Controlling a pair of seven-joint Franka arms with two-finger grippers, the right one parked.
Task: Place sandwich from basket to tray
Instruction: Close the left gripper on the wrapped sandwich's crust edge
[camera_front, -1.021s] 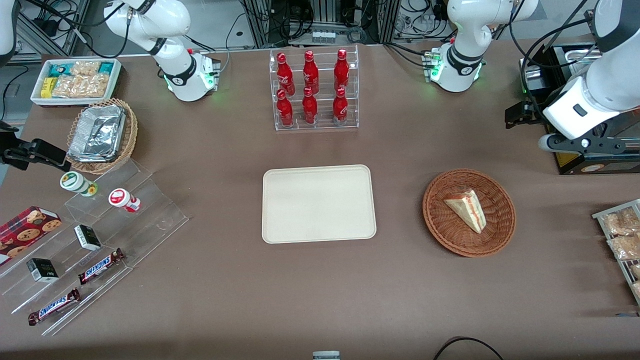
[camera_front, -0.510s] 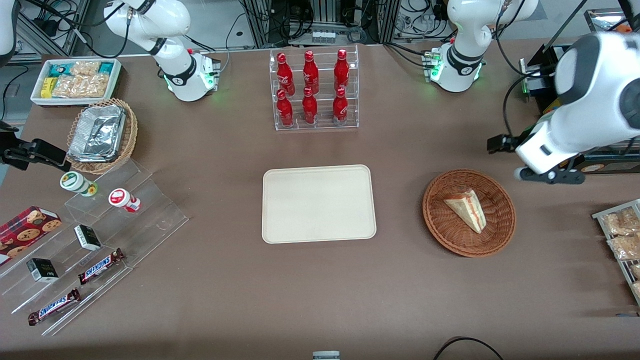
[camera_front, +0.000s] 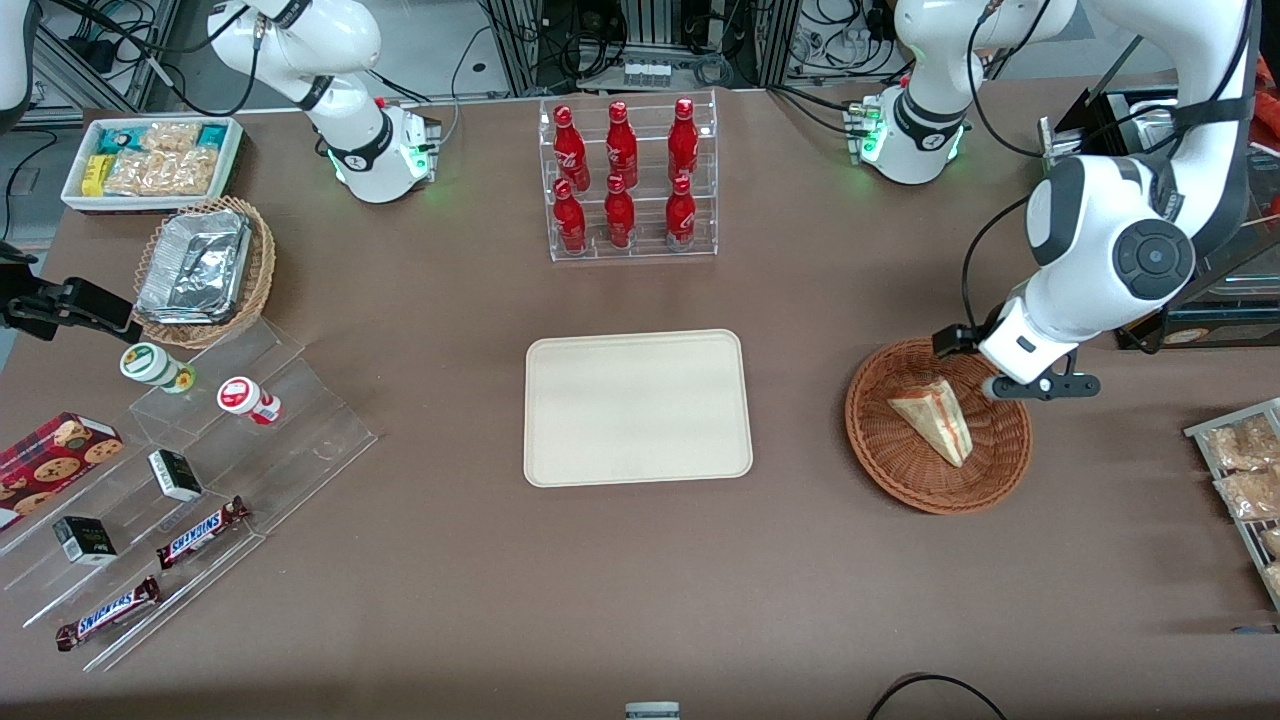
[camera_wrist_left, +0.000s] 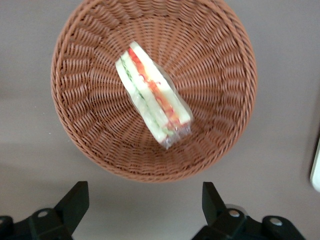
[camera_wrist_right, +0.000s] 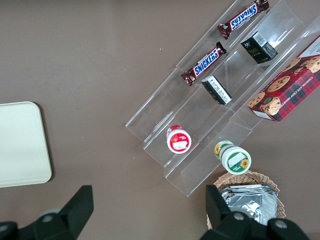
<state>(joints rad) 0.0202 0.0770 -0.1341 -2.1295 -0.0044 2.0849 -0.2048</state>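
On the brown table, the sandwich lies in the basket at centre right of the front view; the gripper is held spread above its rim. The film-wrapped wedge could be clipped and slip if closed off-centre.

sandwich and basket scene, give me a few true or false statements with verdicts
1. The sandwich lies inside the basket. True.
2. The gripper has its jaws shut on the sandwich. False: the jaws are open and apart from it, above the basket's rim.
3. The tray has nothing on it. True.
4. The basket lies toward the parked arm's end of the table from the tray. False: it lies toward the working arm's end.
5. The sandwich shows red and green filling along its cut edge. True.
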